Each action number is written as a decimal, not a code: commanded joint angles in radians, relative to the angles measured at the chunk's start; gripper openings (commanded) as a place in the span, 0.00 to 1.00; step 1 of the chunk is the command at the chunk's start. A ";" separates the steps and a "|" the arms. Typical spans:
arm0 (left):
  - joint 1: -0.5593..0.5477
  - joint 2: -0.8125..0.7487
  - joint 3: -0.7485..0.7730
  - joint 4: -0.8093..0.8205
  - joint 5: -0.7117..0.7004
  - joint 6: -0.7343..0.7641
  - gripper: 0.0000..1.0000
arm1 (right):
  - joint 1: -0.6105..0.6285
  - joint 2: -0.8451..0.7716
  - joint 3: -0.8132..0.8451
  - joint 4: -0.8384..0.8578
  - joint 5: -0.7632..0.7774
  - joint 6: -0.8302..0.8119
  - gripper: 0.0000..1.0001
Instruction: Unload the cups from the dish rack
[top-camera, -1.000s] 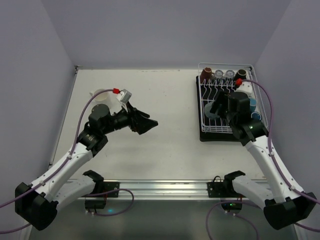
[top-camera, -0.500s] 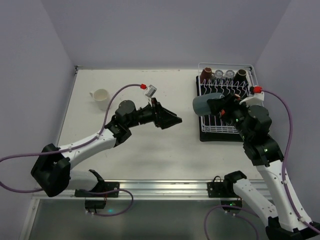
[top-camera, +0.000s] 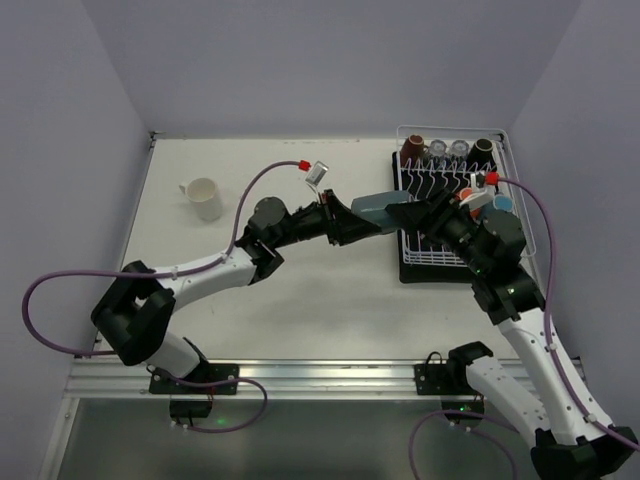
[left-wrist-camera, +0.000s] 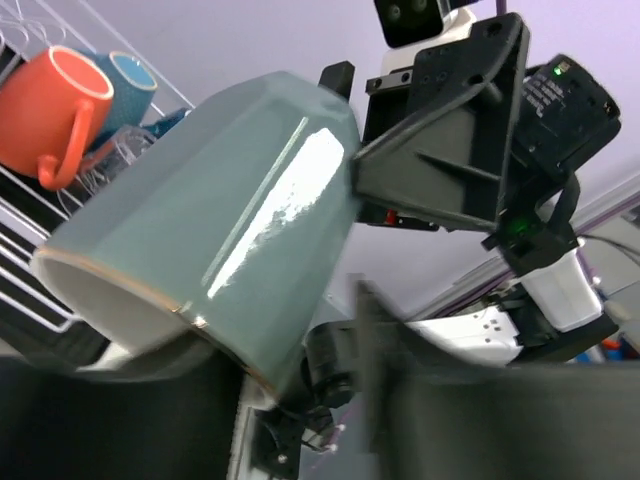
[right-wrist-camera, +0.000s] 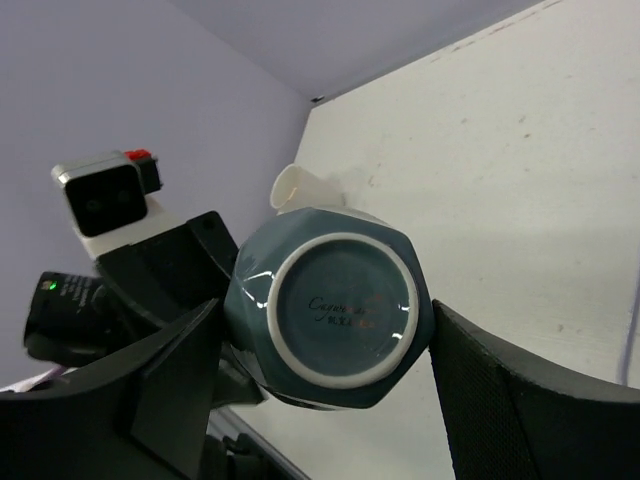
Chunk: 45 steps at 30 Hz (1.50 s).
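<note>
1. Top external: right gripper (top-camera: 405, 212) pinches the grey-blue cup (top-camera: 380, 208) by its base, airborne just left of the dish rack (top-camera: 432, 258).
2. Its rim lies between the left gripper (top-camera: 360, 225) fingers — whether they grip it cannot be told.

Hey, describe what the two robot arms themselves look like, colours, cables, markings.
The left arm and right arm match: white shells, black joints and bases. A purple cable runs along each to a red plug by a small white camera box. The jaws are black ribbed wedges. Small green lights glow near the wrists.
</note>
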 joint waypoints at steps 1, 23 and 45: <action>-0.009 -0.001 0.044 0.170 -0.010 -0.036 0.33 | -0.002 0.011 -0.037 0.193 -0.133 0.091 0.11; 0.195 -0.093 0.385 -1.087 -0.588 0.595 0.00 | -0.001 -0.019 -0.154 0.037 -0.091 0.003 0.99; 0.470 0.452 0.790 -1.411 -0.711 0.743 0.00 | 0.014 -0.084 -0.208 -0.061 -0.037 -0.113 0.99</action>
